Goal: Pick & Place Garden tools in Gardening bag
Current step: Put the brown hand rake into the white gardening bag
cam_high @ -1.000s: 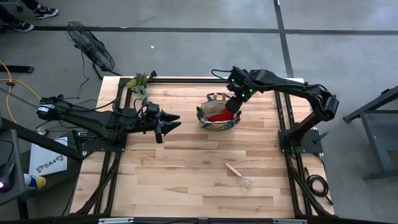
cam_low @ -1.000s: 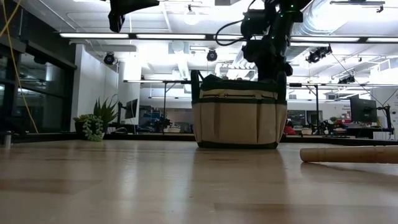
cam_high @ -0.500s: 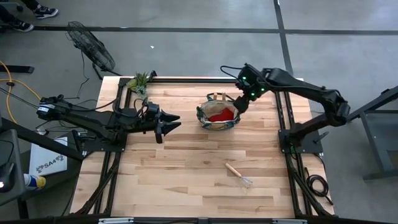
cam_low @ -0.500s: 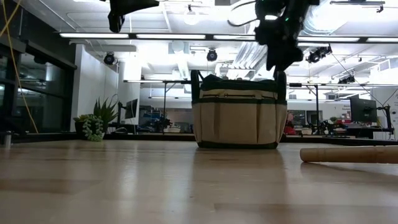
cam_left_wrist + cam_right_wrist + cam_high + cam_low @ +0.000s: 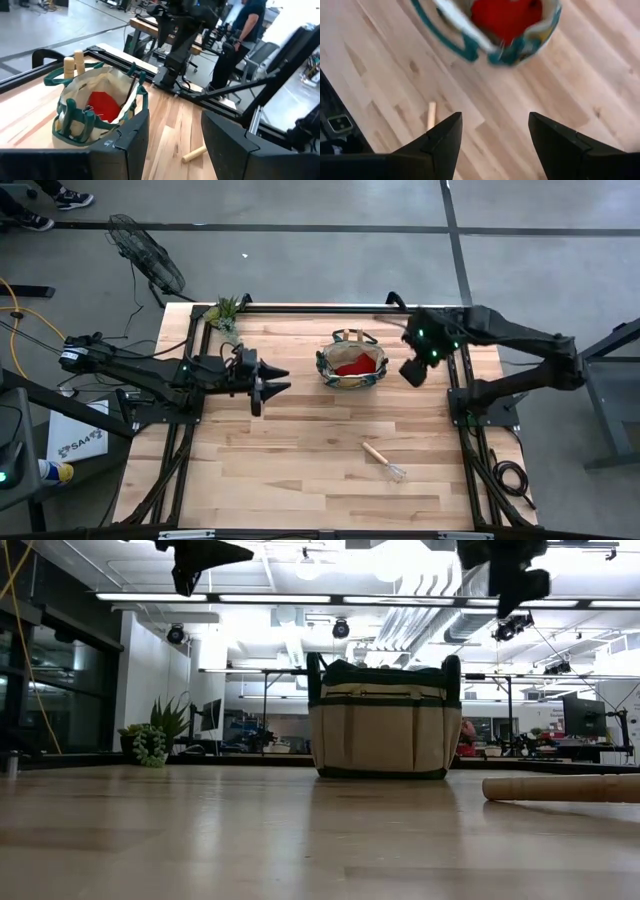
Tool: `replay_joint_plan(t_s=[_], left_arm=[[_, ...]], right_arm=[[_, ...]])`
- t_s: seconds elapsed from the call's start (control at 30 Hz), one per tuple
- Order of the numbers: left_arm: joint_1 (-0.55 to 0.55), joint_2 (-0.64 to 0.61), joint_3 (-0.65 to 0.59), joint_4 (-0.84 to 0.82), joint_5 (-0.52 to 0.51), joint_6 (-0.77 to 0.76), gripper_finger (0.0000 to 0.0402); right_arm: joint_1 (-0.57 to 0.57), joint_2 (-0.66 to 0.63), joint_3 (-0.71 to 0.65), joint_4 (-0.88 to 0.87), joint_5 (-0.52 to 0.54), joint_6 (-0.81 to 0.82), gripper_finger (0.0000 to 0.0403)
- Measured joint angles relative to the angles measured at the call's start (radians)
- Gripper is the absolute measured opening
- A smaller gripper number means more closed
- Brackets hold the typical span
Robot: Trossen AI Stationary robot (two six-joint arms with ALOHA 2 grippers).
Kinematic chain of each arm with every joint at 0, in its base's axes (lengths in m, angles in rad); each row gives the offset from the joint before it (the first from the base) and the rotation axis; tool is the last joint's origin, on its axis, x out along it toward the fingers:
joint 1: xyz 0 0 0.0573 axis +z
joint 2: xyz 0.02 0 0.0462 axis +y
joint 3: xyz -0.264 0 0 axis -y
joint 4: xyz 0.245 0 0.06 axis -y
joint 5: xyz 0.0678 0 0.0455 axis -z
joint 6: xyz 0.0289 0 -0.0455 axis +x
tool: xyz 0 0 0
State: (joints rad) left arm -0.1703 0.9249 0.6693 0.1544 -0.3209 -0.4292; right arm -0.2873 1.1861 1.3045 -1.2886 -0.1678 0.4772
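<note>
The gardening bag [image 5: 352,364], tan with green trim, stands upright on its base at the table's far middle. A red glove [image 5: 102,106] lies inside it, and two wooden handles [image 5: 74,62] stick up past its rim. A wooden-handled wire rake [image 5: 383,461] lies flat on the table, nearer the front. My left gripper [image 5: 280,378] hovers open to the left of the bag, pointing level at it. My right gripper [image 5: 412,372] hangs open and empty above the table just right of the bag, pointing down; its wrist view looks down on the bag [image 5: 490,25].
A small green plant [image 5: 226,310] sits at the far left corner. Dark frame rails [image 5: 458,380] run along the table's left and right sides. Bare wood lies between the bag and the rake and across the near half. One person stands beyond the table in the left wrist view.
My right gripper has risen out of the bag's mouth and swung toward the table's right edge, now clear of the bag. The red glove stays inside the bag. My left gripper has rolled a little about its own axis, staying in place.
</note>
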Motion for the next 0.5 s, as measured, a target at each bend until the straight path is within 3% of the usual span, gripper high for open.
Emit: replay_joint_plan(t_s=[0.17,0.5], left_arm=[[0.000,-0.004,-0.027,0.029,0.019,0.032,0.0175],[0.000,-0.148,-0.307,0.322,0.069,-0.046,0.0174]], right_arm=[[0.216,-0.014,-0.008,-0.007,0.094,0.185,0.0220],[0.586,0.046,-0.127,0.177,0.146,0.508,0.0220]])
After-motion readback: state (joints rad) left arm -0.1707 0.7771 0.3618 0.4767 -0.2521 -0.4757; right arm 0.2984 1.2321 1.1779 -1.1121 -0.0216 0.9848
